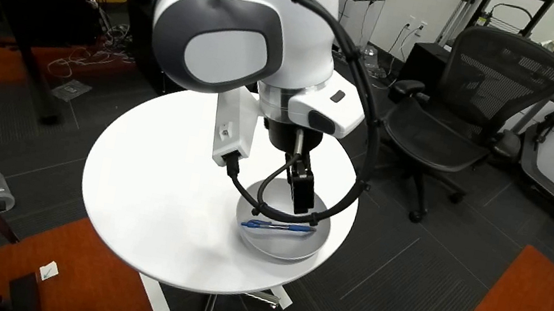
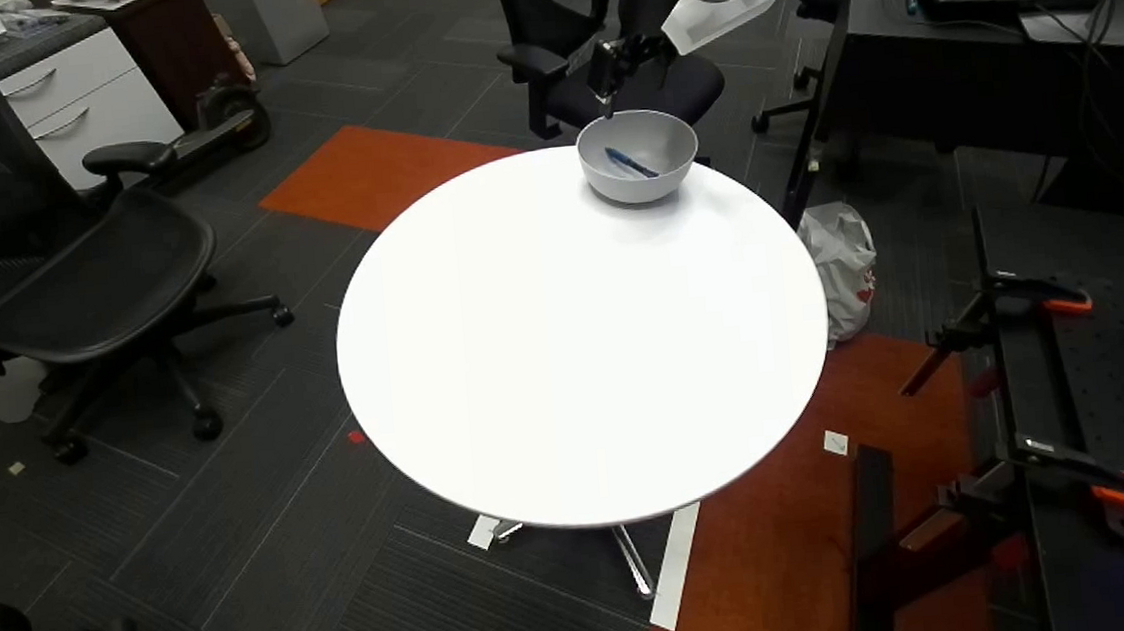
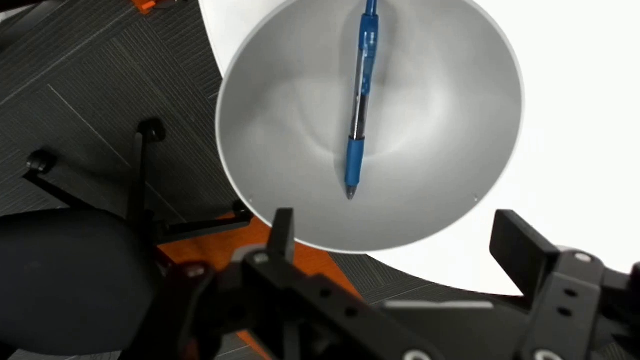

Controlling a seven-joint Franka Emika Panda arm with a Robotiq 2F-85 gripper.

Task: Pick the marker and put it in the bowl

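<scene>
The marker is a blue pen with a clear barrel, lying in the bowl in both exterior views and in the wrist view. The grey-white bowl stands near the table's edge; it also shows in an exterior view and in the wrist view. My gripper is above the bowl, near its rim, in both exterior views. In the wrist view my gripper is open, its fingers wide apart with nothing between them. The gripper and the pen are apart.
The bowl stands on a round white table. A black cable loops from the arm and hangs in front of the bowl in that view. Office chairs stand around the table. A black bench with clamps stands beside it.
</scene>
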